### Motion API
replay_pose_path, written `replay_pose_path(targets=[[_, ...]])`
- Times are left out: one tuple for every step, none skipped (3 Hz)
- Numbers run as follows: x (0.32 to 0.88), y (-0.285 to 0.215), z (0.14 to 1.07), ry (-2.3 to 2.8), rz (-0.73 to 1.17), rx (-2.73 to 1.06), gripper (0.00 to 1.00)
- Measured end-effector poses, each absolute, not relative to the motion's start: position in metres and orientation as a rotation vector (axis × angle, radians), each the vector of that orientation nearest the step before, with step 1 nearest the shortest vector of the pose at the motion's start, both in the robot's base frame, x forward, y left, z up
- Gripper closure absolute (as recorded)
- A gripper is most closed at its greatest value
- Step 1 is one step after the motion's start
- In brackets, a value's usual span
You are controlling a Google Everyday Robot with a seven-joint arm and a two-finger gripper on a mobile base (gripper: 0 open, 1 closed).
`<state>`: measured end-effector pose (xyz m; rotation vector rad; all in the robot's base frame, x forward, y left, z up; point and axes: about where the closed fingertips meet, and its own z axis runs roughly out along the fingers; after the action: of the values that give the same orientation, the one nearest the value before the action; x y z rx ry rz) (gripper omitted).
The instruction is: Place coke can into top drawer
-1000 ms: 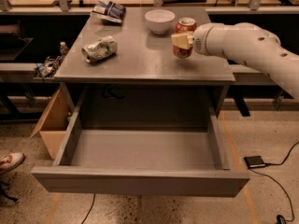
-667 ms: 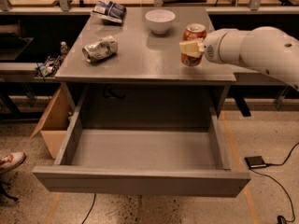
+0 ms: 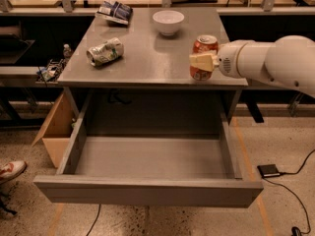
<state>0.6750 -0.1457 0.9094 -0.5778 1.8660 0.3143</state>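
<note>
The coke can (image 3: 204, 45) is red-orange with a silver top and is held upright just above the front right of the grey table (image 3: 147, 63), close to its edge. My gripper (image 3: 200, 62) comes in from the right on a white arm. It is shut on the can, with a cream finger (image 3: 203, 61) across the can's front. The top drawer (image 3: 147, 193) is pulled wide open below the table, and its grey inside holds nothing.
A white bowl (image 3: 168, 22) stands at the table's back. A dented silver-green can (image 3: 104, 52) lies at the left, with a snack bag (image 3: 114, 11) behind it. A cardboard box (image 3: 54, 132), a shoe (image 3: 10, 170) and a black floor device (image 3: 269, 170) with cables flank the drawer.
My gripper has carried the coke can from beside the bowl toward the table's front right edge. The drawer and the other objects have not moved.
</note>
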Motion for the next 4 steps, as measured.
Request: replay_pose_path(targets=[[0.633, -0.138, 0.904, 1.856, 0.41, -0.649, 1.0], [0.595, -0.125, 0.895, 1.848, 0.505, -0.732, 1.0], [0.566, -0.119, 0.865, 1.897, 0.564, -0.734, 1.0], [0.566, -0.119, 0.865, 1.897, 0.564, -0.734, 1.0]])
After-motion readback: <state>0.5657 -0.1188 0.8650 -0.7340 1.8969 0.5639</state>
